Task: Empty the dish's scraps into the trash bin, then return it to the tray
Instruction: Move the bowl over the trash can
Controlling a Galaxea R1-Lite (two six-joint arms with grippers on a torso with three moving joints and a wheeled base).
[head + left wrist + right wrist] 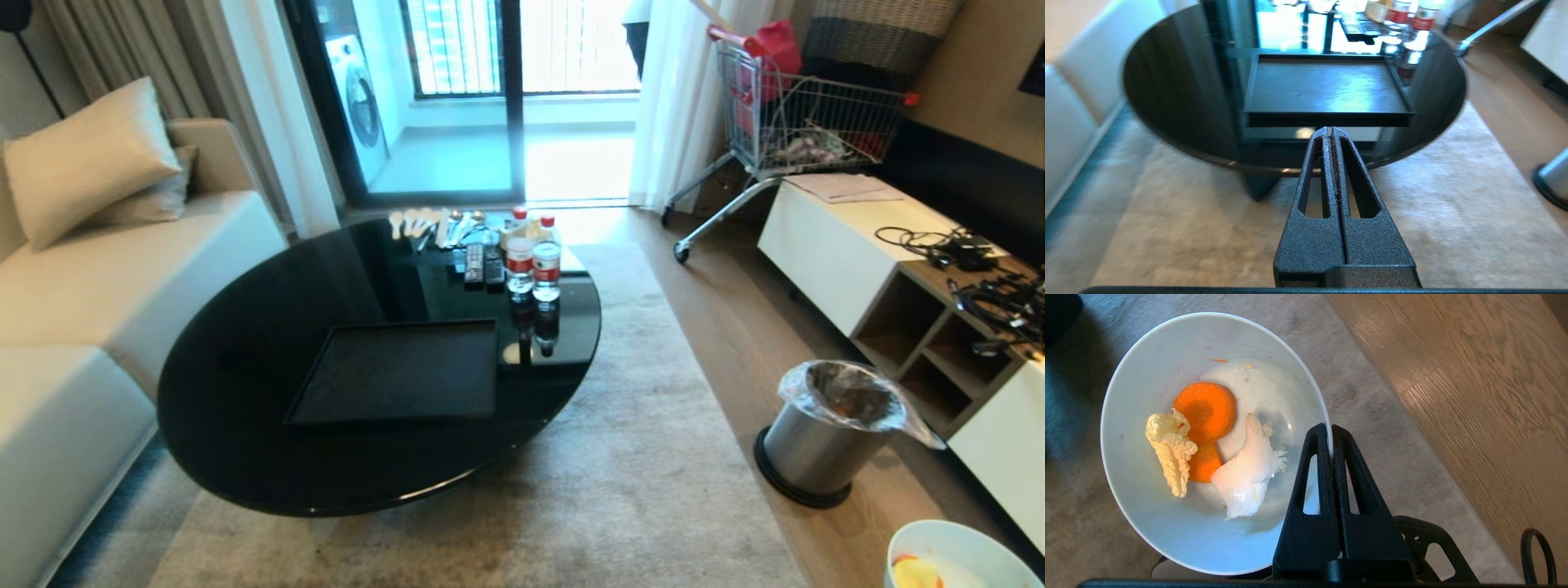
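Above the rug, right gripper clamps the dish.

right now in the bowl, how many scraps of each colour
In the white bowl pinched at its rim by the right tool:
orange carrot slices: 2
pale yellow piece: 1
white piece: 1
total: 4

White dish w/ carrot + pale scraps, rim pinched in right hand; steel bin ahead; black tray bare.
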